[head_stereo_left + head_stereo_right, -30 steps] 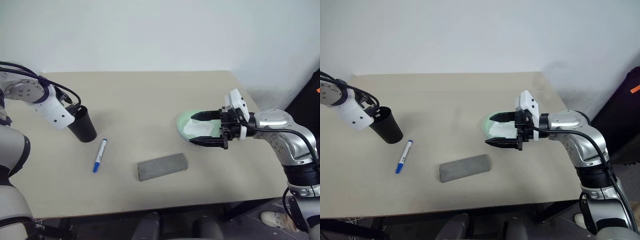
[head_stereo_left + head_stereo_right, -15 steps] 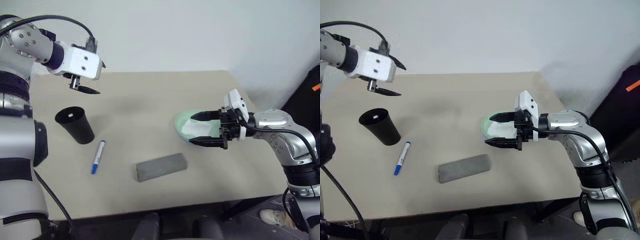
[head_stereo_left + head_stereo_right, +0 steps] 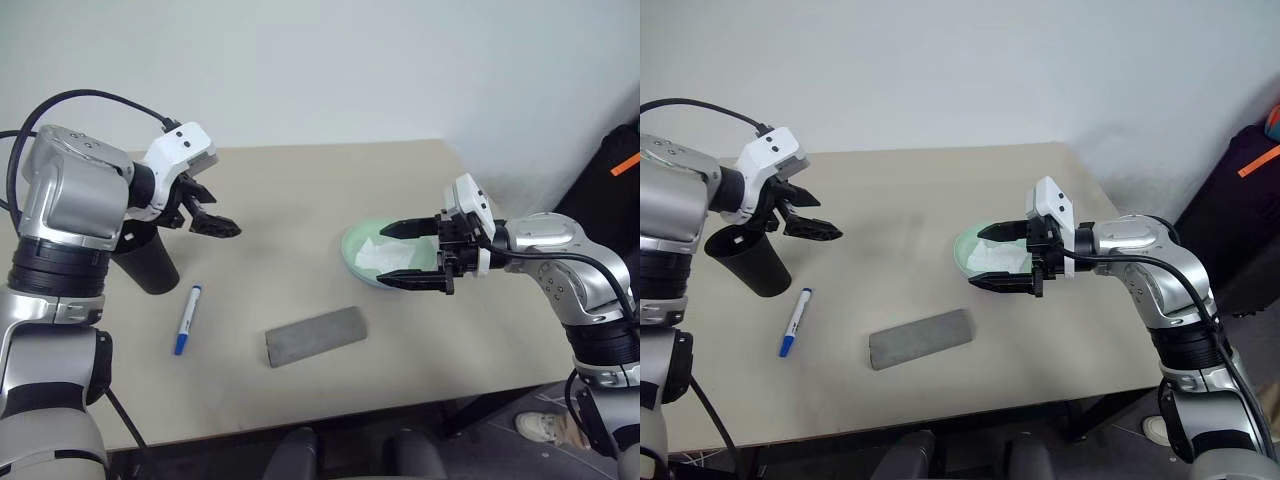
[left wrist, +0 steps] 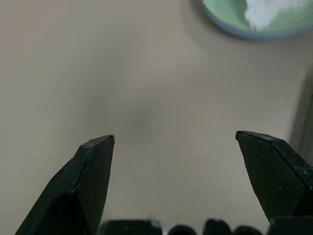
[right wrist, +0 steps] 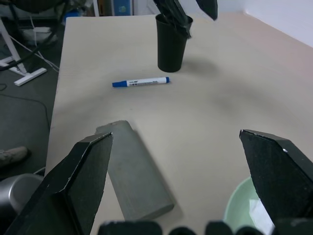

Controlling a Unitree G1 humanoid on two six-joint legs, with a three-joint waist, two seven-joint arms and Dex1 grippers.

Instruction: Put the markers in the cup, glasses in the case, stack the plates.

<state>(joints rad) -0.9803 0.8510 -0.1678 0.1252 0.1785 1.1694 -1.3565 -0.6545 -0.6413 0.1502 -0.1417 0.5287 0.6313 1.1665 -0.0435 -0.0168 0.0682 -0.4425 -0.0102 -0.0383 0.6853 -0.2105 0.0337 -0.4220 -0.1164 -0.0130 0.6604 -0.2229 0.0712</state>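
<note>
**Both grippers empty, one marker left on the tabletop**

The left gripper point(image 3: 212, 222) has its fingers point(image 4: 90, 176) spread wide with nothing between them. It hangs above bare tabletop point(image 3: 300, 200), just at 3 o'clock of the cup point(image 3: 145, 262). The right gripper point(image 3: 415, 253) is also fully spread and empty, its fingers point(image 5: 83, 176) held well above the plate point(image 3: 352, 247) without visibly gripping it.

The blue marker point(image 3: 187, 319) lies flat at 5 o'clock of the cup, well apart from the left fingers. It is slim and white with blue cap and end. The cup is black, tapered and upright. The case point(image 3: 315, 336) is grey and oblong, closed, lying at 7 o'clock of the plate. The plate is pale green with a crumpled white tissue point(image 3: 380, 256) in it.

Risks, as I judge them: the left arm reaching for the marker could clip the light cup and tip it. A pinch on so slim a pen may roll it away.
</note>
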